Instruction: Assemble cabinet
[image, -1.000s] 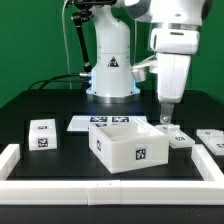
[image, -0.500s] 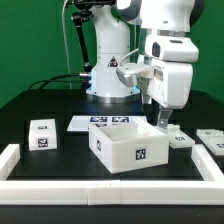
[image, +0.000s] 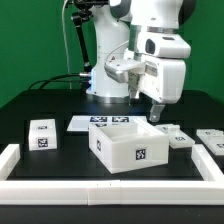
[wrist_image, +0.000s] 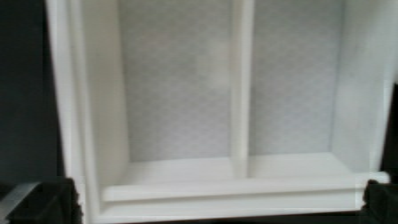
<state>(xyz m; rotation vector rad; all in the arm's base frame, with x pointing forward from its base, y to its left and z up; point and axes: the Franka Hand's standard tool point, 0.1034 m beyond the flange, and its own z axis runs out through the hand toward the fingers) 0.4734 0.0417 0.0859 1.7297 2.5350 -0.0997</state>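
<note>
The cabinet is a large white open box with a tag on its front, standing mid-table. In the wrist view its inside fills the picture, with one divider wall between two compartments. My gripper hangs just above the box's back corner on the exterior view's right. Its dark fingertips show wide apart at both edges of the wrist view. The gripper is open and holds nothing.
A small tagged block lies on the exterior view's left. Two more tagged blocks lie on its right. The marker board lies behind the cabinet. A low white border rail runs along the front. The arm's base stands behind.
The arm has swung toward the exterior view's left and turned its wrist. The gripper has moved from beside the right-hand block to above the cabinet's back corner.
</note>
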